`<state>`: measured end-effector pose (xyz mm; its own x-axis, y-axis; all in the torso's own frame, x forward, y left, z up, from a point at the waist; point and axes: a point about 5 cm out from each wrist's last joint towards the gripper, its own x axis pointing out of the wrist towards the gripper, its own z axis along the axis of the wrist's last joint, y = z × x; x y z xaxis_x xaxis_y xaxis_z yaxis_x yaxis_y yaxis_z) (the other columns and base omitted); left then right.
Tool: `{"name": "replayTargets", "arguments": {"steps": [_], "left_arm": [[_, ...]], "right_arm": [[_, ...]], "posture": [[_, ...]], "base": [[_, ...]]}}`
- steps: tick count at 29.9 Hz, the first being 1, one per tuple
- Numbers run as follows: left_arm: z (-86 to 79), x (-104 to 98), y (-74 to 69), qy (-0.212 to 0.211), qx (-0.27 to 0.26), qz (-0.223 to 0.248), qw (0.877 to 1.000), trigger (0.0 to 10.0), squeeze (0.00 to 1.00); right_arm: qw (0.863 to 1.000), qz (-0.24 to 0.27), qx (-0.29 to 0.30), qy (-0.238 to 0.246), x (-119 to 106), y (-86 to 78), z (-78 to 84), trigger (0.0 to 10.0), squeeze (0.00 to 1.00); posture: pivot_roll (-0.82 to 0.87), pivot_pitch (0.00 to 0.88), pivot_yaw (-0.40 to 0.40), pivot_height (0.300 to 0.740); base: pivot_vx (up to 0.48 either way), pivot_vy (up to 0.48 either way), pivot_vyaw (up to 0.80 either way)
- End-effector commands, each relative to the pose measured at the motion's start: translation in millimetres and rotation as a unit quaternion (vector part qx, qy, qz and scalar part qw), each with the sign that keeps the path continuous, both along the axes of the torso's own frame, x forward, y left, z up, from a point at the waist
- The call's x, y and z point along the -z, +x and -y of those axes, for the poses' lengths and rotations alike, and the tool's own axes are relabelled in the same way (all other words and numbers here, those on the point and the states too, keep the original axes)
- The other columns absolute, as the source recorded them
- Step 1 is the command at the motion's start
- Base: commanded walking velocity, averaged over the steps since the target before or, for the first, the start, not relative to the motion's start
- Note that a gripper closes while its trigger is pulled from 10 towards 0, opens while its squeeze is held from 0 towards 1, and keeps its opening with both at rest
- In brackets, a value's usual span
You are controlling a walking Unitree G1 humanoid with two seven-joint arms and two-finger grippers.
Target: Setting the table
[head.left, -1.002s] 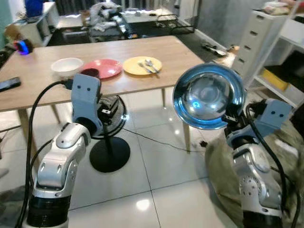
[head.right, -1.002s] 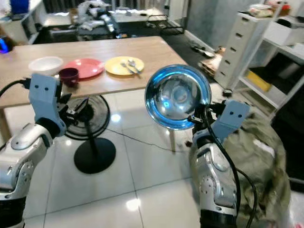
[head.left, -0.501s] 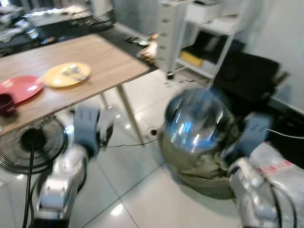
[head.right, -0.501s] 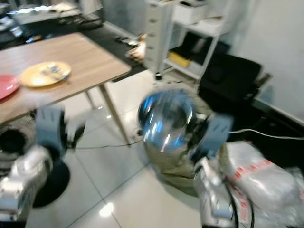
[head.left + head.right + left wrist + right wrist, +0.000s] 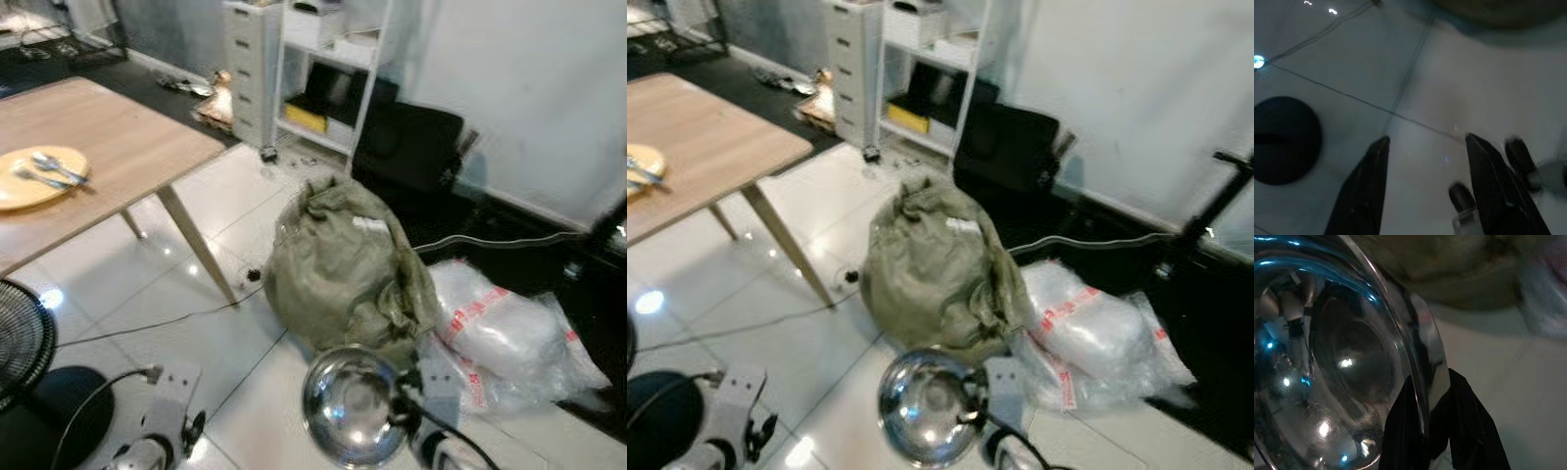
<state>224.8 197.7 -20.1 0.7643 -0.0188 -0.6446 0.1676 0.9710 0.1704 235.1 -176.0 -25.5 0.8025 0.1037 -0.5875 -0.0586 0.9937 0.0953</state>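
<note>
My right gripper (image 5: 1428, 384) is shut on the rim of a shiny steel bowl (image 5: 351, 406), one black finger inside the rim and one outside. The bowl is held low over the tiled floor, its hollow facing my head camera. A wooden table (image 5: 118, 137) stands at the far left, carrying a yellow plate (image 5: 22, 186) with cutlery (image 5: 54, 168) on it. My left gripper (image 5: 1425, 139) hangs low above the floor tiles, fingers (image 5: 1364, 191) spread apart with nothing between them. The left arm (image 5: 725, 421) shows at the lower left.
A stuffed green sack (image 5: 343, 259) sits on the floor ahead, with a clear plastic bag (image 5: 509, 333) to its right. A floor fan's black base (image 5: 44, 426) and a cable (image 5: 147, 323) lie left. White drawers (image 5: 250, 59) and shelves (image 5: 333, 69) line the wall.
The camera has swung right: the table has slid to the left edge and the sack and bag have come into view. The bowl now sits lower in the picture, still gripped.
</note>
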Motion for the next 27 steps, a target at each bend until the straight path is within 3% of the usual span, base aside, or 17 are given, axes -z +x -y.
{"name": "replayTargets", "arguments": {"steps": [1,3,9,27], "left_arm": [[1.0,10.6,-7.6,0.004,0.003,-0.018,1.000,10.0,0.00],[12.4,17.7,-9.5,-0.013,0.010,-0.024,1.000,10.0,0.00],[15.9,23.9,-10.8,-0.017,0.023,-0.026,0.999,10.0,0.00],[19.3,30.0,-7.0,-0.005,0.056,-0.014,0.998,10.0,0.00]], "right_arm": [[1.000,-0.008,0.010,-0.012,5.8,-5.4,7.3,10.0,0.00],[0.998,-0.050,0.047,0.006,21.7,-23.2,11.3,10.0,0.00],[0.993,-0.076,0.090,0.019,34.3,-38.6,16.5,10.0,0.00],[0.992,-0.069,0.107,0.018,38.6,-37.5,18.5,10.0,0.00]], "posture": [[0.00,0.000,0.024,0.740],[0.00,0.004,0.024,0.740],[-0.02,0.007,0.029,0.740],[-0.03,0.000,0.048,0.740]], "base": [[0.000,0.000,-0.80],[0.000,0.000,-0.80],[0.000,0.000,-0.80],[0.000,0.000,-0.78]]}}
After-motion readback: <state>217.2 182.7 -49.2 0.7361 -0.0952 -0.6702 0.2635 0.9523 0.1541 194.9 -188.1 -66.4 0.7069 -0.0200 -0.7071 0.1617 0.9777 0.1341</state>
